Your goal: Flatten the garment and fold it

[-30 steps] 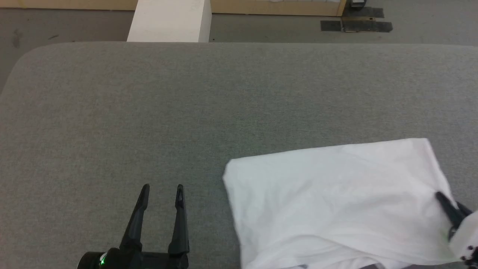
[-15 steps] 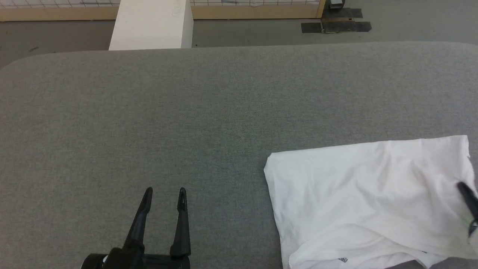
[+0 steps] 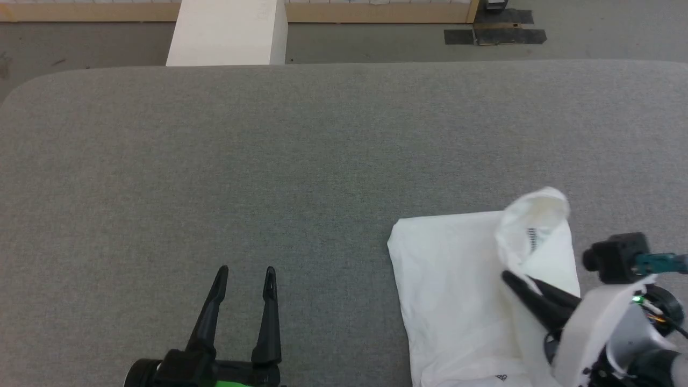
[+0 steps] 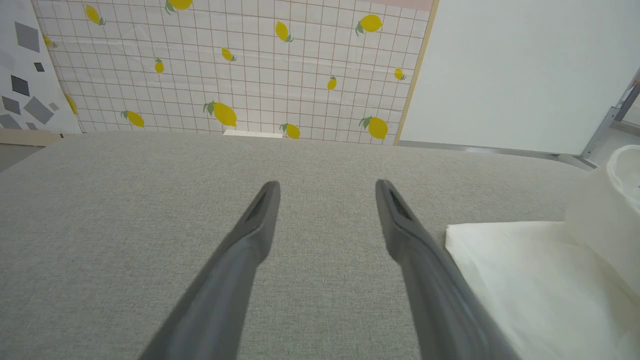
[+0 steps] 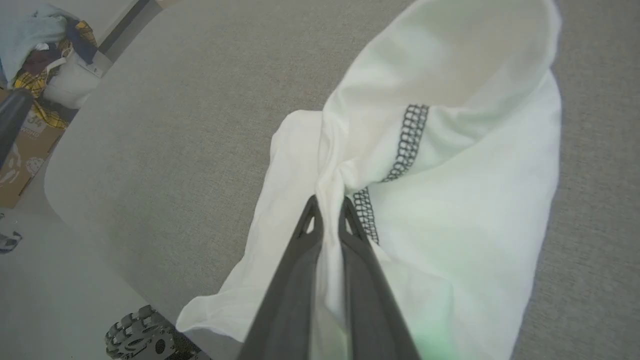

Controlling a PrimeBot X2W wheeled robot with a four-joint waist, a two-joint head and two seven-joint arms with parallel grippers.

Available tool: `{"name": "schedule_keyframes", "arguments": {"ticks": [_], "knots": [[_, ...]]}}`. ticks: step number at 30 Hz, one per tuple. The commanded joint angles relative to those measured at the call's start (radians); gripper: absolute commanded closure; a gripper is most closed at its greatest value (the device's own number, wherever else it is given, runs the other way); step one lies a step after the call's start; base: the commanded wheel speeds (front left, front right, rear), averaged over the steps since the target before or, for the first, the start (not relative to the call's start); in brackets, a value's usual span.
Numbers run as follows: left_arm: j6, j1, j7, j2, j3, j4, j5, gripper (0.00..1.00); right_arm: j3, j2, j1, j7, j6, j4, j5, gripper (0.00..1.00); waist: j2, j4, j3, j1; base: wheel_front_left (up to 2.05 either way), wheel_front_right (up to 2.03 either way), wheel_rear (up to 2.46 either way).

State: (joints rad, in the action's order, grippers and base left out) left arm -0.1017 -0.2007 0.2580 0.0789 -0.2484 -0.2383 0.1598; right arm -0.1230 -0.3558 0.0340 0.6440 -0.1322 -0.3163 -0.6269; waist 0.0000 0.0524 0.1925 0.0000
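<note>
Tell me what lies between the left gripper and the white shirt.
Nothing but bare grey fabric tabletop separates the left gripper from the white shirt; the head view shows this stretch plainly.

One white shirt [image 3: 457,290], one grey table [image 3: 269,161] under it, and two grippers, the left gripper [image 3: 246,269] and the right gripper [image 5: 328,205]. There's also one white box [image 3: 228,32] past the table's far edge, and one heap of clothes [image 5: 42,42] off to the side.
</note>
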Motion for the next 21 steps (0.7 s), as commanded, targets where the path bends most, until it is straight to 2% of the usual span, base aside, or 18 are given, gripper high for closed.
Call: {"name": "schedule_keyframes", "arguments": {"ticks": [1, 8, 18, 19, 21], "knots": [[0.007, 0.018, 0.004, -0.005, 0.002, 0.002, 0.006, 0.0, -0.031, 0.012, -0.03, 0.005, 0.002, -0.006, -0.006, 1.0, 0.0, 0.011, 0.006, 0.0, 0.0, 0.0, 0.0], [0.014, 0.029, 0.004, -0.011, 0.001, 0.012, 0.012, 0.0, -0.138, 0.069, -0.096, -0.001, 0.002, 0.056, 0.026, 1.0, 0.0, 0.032, 0.014, 0.0, 0.0, 0.0, 0.0], [0.021, 0.047, 0.004, -0.02, -0.006, 0.034, 0.023, 0.0, -0.197, 0.206, -0.164, -0.023, 0.002, 0.274, 0.178, 0.99, 0.0, 0.045, 0.016, 0.0, 0.0, 0.0, 0.0], [0.022, 0.049, 0.004, -0.021, -0.006, 0.037, 0.024, 0.0, -0.197, 0.218, -0.168, -0.026, 0.002, 0.296, 0.191, 0.84, 0.0, 0.045, 0.014, 0.0, 0.0, 0.0, 0.0], [0.025, 0.052, 0.004, -0.022, -0.007, 0.043, 0.026, 0.0, -0.199, 0.237, -0.177, -0.027, 0.002, 0.345, 0.221, 0.23, 0.0, 0.047, 0.01, 0.0, 0.0, 0.0, 0.0]]}}
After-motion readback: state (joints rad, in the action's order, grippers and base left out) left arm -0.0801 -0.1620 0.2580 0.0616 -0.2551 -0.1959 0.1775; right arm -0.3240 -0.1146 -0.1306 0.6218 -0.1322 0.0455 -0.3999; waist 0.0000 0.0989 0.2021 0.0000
